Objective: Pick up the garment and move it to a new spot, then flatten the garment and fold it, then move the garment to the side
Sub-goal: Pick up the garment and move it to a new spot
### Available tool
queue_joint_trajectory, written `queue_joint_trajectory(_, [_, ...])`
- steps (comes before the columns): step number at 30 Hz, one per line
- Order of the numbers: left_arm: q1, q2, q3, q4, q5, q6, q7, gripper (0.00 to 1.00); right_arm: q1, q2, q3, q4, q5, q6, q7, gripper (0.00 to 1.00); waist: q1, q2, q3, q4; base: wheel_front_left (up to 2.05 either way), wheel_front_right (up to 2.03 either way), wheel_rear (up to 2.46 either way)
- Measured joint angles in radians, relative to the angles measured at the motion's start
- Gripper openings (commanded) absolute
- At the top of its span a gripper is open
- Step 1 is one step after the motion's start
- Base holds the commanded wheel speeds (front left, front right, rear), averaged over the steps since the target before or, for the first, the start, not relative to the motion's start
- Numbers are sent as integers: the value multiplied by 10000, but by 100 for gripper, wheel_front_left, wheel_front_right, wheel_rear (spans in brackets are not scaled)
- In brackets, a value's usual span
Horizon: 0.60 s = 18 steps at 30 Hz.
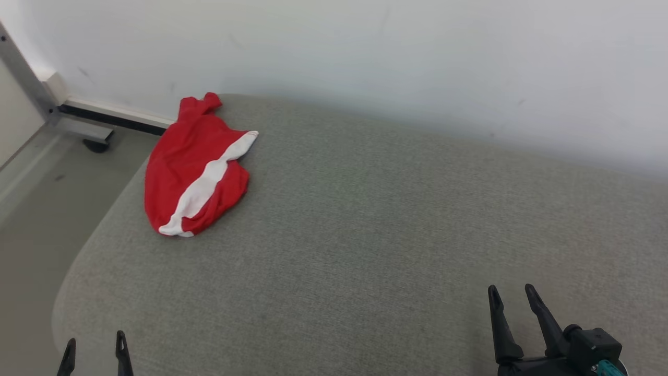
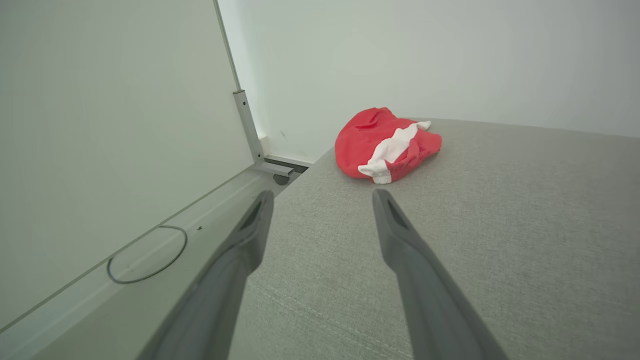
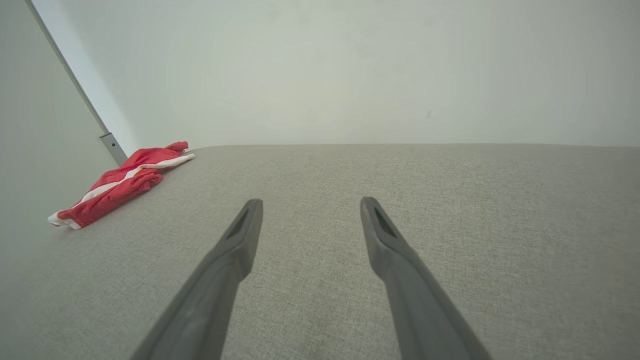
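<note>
Lying bunched on grey cushion (image 1: 365,235), left side: red garment (image 1: 180,156)

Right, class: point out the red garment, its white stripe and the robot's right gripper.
red garment (image 1: 180,162): head view, red cloth left of the stripe.
white stripe (image 1: 204,185): head view, middle of the stripe.
right gripper (image 1: 510,288): head view, midway between its open fingertips.

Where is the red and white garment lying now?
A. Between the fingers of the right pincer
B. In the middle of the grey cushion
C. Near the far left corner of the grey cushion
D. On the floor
C: the garment lies crumpled near the far left corner of the cushion, far from both open pincers.
</note>
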<state>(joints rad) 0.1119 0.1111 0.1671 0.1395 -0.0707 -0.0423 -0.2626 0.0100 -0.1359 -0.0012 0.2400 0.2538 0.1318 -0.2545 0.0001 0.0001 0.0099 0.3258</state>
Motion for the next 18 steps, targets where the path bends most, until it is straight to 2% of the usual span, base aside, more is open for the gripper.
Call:
queue_joint_trajectory(11, [53, 38, 117, 4, -178, 71, -2, 100, -58, 71, 121, -8, -29, 0, 48, 100, 0, 0, 110, 1353, 0, 0, 0])
queue_joint_trajectory(18, [70, 46, 174, -29, -215, 113, -2, 100, -91, 50, 161, 8, -17, 0, 48, 100, -1, -1, 208, 1689, 0, 0, 0])
